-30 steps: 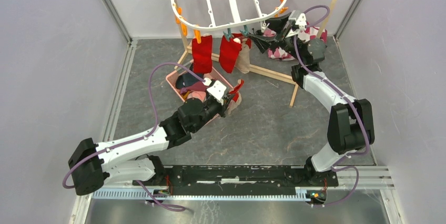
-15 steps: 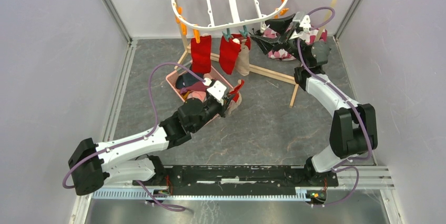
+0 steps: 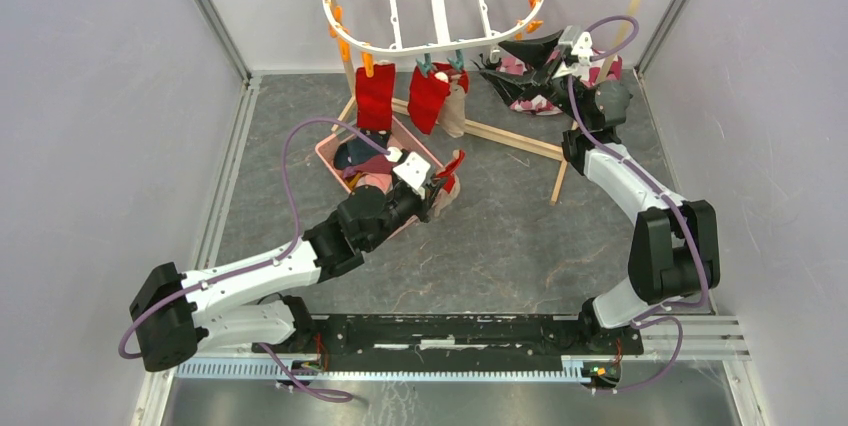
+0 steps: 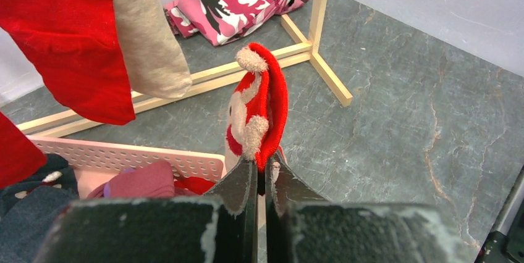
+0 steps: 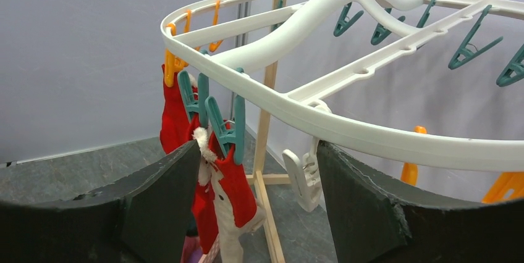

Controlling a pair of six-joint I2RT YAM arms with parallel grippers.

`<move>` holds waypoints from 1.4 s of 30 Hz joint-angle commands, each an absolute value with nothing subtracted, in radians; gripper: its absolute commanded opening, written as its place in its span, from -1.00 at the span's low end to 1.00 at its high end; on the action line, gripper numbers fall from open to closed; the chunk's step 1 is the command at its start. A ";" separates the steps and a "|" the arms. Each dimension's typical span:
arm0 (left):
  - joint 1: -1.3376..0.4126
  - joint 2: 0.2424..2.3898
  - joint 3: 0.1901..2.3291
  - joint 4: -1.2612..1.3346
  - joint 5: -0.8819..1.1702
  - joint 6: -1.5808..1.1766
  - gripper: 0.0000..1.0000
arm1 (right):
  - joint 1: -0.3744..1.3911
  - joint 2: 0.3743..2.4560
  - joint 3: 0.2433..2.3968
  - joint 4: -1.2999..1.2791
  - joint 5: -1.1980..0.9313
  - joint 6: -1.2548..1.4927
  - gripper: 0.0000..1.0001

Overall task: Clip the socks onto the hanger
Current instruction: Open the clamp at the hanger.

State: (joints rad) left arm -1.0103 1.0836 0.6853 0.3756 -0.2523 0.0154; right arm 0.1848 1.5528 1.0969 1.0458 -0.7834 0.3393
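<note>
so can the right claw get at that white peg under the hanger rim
Probably yes: the right claw is open and the white peg hangs straight ahead of it, nothing between.

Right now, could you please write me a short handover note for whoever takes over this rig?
Left end effector: shut on a red-and-white sock, held by the pink basket.
Right end effector: open, at the hanger near rim, holding nothing.
Done: a red sock, a second red sock and a beige sock hang from pegs on that rim.
Left: clip the held sock, then the basket socks.
</note>
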 commanded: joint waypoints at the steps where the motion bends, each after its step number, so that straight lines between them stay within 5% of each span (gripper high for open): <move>1: -1.014 1.065 0.728 0.410 -0.238 -0.021 -0.96 | 0.182 1.514 1.098 1.070 -0.802 0.317 0.50; 33: -1.014 1.061 0.727 0.410 -0.236 -0.034 -0.96 | 0.168 1.506 1.122 0.832 -0.947 0.014 0.51; 42: -1.013 1.081 0.744 0.408 -0.226 -0.032 -0.96 | 0.168 1.548 1.157 0.765 -0.902 -0.056 0.64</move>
